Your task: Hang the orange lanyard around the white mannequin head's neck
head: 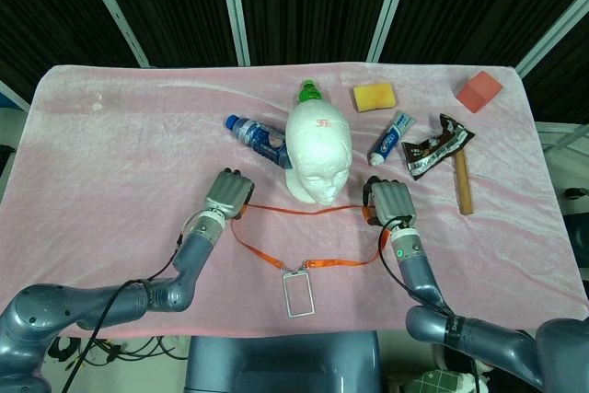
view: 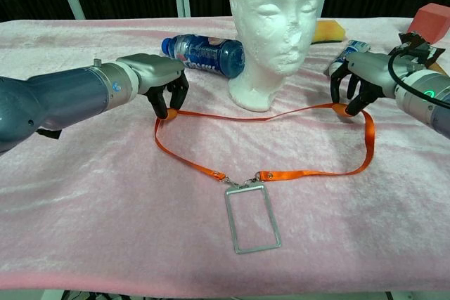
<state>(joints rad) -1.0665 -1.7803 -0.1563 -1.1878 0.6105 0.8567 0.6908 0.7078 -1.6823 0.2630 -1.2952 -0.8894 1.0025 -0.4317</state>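
At the centre of the frame, the orange lanyard point(view: 261, 173) lies on the pink-covered bench point(view: 105, 209), stretched in front of the white mannequin head point(view: 275, 26), not around its neck. The left hand point(view: 158, 79) pinches its left end in curled fingers; the right hand point(view: 358, 79) pinches its right end. A clear badge holder point(view: 252, 219) hangs at the loop's lower middle.

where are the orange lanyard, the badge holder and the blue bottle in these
orange lanyard point(view: 184, 154), chest view, left run of the strap
badge holder point(view: 233, 224), chest view, left edge of its frame
blue bottle point(view: 207, 55), chest view, middle of its label
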